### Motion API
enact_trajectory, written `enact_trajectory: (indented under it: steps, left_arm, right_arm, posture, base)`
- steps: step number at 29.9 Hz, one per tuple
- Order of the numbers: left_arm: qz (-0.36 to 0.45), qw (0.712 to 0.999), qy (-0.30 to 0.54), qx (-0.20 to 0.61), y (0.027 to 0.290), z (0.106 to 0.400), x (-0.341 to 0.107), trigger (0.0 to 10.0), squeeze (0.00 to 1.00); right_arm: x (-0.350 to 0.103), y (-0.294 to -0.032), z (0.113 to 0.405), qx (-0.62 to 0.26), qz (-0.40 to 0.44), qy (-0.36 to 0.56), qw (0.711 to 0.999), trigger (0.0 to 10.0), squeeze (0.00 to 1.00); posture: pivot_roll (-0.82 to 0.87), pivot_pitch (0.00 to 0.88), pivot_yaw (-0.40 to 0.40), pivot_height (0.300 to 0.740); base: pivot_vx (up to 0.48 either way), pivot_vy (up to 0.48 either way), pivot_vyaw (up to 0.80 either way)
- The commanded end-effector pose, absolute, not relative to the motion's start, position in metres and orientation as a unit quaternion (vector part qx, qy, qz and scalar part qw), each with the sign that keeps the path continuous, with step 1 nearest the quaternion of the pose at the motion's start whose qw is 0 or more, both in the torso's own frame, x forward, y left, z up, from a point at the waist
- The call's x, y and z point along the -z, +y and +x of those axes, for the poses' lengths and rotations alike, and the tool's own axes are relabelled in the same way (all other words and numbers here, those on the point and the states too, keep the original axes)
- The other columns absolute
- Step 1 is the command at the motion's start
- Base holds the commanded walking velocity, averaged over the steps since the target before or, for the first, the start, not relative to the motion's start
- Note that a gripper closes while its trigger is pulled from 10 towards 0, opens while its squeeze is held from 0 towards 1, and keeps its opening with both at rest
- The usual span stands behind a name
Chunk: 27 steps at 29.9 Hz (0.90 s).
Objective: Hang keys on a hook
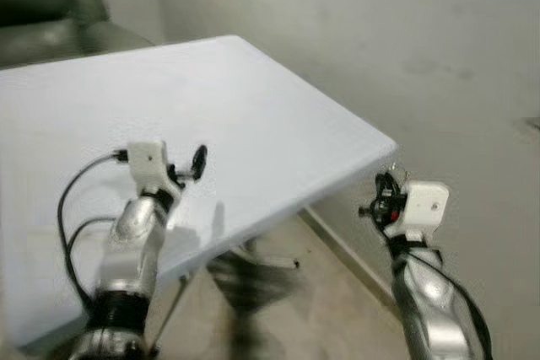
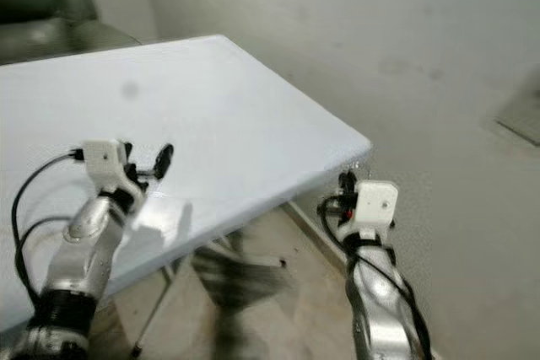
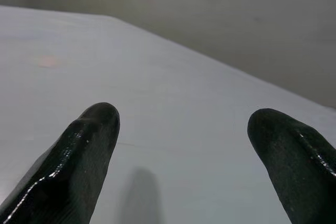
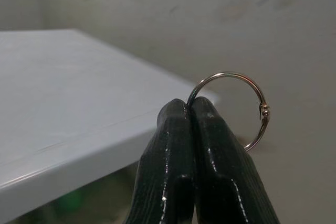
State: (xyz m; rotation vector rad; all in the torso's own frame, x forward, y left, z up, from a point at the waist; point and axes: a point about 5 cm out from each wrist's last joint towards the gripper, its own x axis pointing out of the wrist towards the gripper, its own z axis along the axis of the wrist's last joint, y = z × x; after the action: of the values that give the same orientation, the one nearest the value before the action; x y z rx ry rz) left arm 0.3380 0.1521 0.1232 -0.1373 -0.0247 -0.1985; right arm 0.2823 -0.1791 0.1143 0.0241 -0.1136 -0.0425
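- fingers of the right gripper (image 4: 191, 109) pressed together, pinching a metal key ring (image 4: 239, 107) that sticks out past their tips, off the corner of the white table (image 1: 253, 124).
- left gripper (image 3: 184, 129) spread wide, hovering over the tabletop.
- grey wall (image 1: 380, 23) behind the table.

A plain home room: a white folding table (image 1: 253, 124), dark armchair (image 1: 51, 14), bare wall (image 1: 380, 23).
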Motion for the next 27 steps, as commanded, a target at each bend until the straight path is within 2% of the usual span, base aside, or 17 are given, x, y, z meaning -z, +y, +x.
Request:
enact_trajectory:
  steps: [1,27]
  left_arm:
    - [-0.057,0.994,-0.013,0.089,0.1607,0.3392,-0.1252,10.0,0.0]
    - [-0.054,0.993,-0.002,0.104,0.156,0.3378,-0.1222,10.0,0.0]
  right_arm:
    - [-0.1181,-0.1746,0.2827,0.019,0.016,-0.064,0.998,10.0,0.0]
    - [-0.1183,-0.1742,0.2805,0.018,0.014,-0.059,0.998,10.0,0.0]
  posture:
    - [-0.01,0.0,-0.041,0.711]
    - [-0.01,0.0,-0.051,0.711]
  base:
    - [0.0,0.0,-0.73]
    - [0.0,0.0,-0.72]
